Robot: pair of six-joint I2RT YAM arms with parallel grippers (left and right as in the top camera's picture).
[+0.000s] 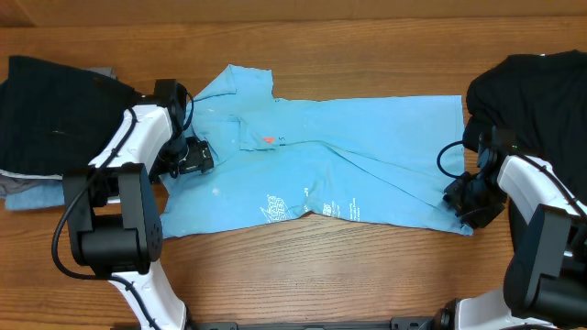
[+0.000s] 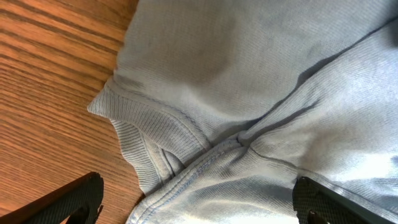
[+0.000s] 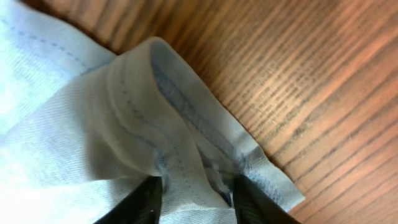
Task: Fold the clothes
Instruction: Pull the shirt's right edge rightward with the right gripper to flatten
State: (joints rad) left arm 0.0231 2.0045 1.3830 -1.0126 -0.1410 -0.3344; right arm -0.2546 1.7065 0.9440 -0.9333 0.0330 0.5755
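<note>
The clothes, a light sky-blue T-shirt [image 1: 321, 165] with white lettering [image 1: 312, 207] and a small red mark [image 1: 269, 139], lie spread across the table. My left gripper [image 1: 188, 156] hovers over its left edge. In the left wrist view it [image 2: 196, 199] stands wide open, one finger [image 2: 81, 199] over bare wood and the other over a stitched seam of the shirt [image 2: 249, 74]. My right gripper [image 1: 461, 200] sits at the shirt's near right corner. In the right wrist view it [image 3: 196, 199] is closing around a bunched fold of the hem [image 3: 168, 106].
A black garment [image 1: 55, 110] lies piled at the far left, on grey and dull-blue pieces [image 1: 27, 194]. A plain black shirt [image 1: 541, 101] is heaped at the far right, behind my right arm. Wooden tabletop [image 1: 321, 275] shows along the front.
</note>
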